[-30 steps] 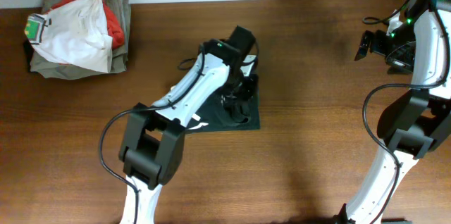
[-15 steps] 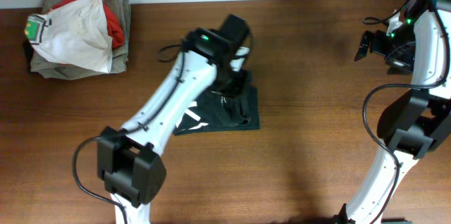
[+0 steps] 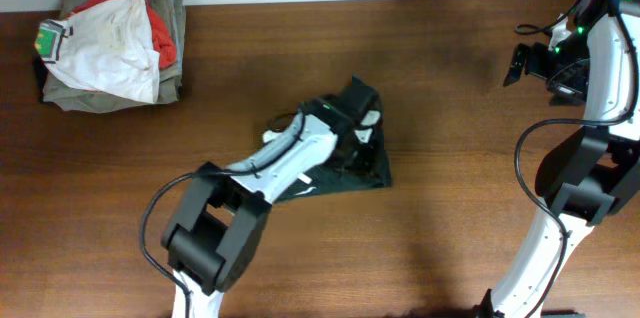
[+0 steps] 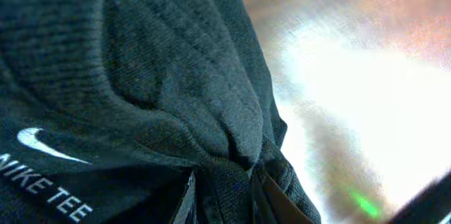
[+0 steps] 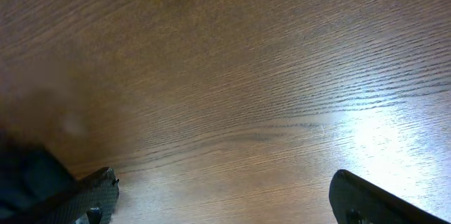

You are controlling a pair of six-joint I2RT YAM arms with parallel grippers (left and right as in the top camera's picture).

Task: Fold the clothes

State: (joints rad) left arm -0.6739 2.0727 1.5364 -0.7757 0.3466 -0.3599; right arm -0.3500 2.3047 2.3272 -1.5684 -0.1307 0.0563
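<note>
The black T-shirt (image 3: 372, 166), white "NIKE TEE" lettering visible on it in the left wrist view, is pictured bunched at mid-counter (image 3: 450, 208), well apart from the pile of folded garments (image 3: 110, 48) at the far-left corner. A fold of it is pressed by the part-open fingers of the left tool (image 4: 224, 194). The right tool (image 5: 222, 196) is seen spread wide and empty above the counter's right side.
</note>
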